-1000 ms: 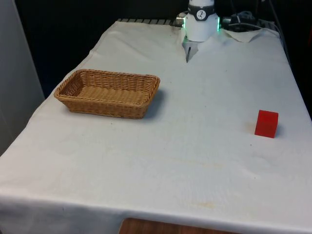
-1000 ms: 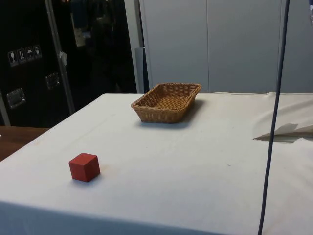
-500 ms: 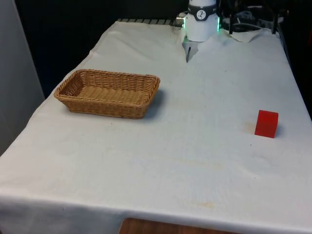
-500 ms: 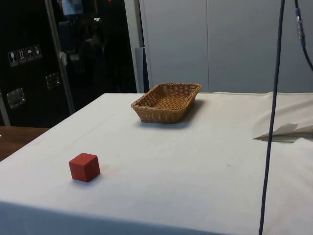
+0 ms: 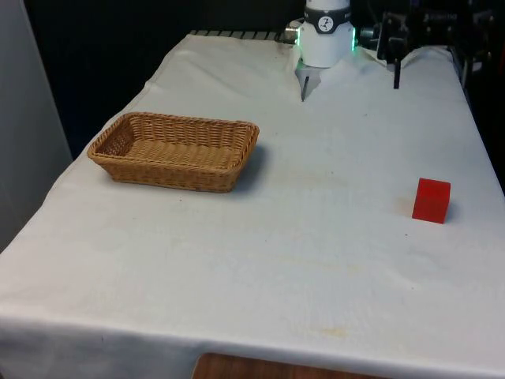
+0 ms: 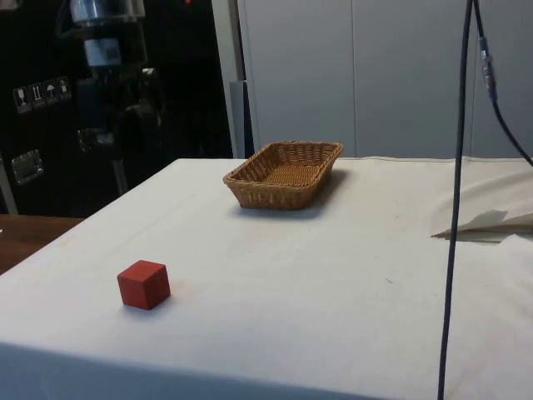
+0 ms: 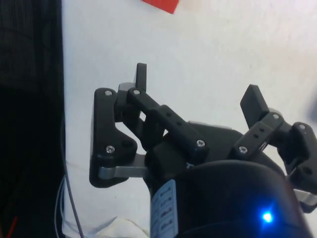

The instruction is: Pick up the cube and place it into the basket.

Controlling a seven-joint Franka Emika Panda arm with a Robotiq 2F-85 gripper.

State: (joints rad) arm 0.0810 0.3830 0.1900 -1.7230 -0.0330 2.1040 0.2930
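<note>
In the wrist view, jaws spread wide, not yet above cube (image 7: 161, 4)

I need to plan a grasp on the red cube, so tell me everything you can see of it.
The small red cube looks solid and matte, with sharp edges and plain faces, perhaps painted wood. It sits flat on the white tablecloth, near the table edge at the front view's right, turned slightly so a corner faces the side camera. Nothing else touches it: the woven wicker basket stands well apart across the table, and the black claw, open, hangs in the air away from it.
</note>
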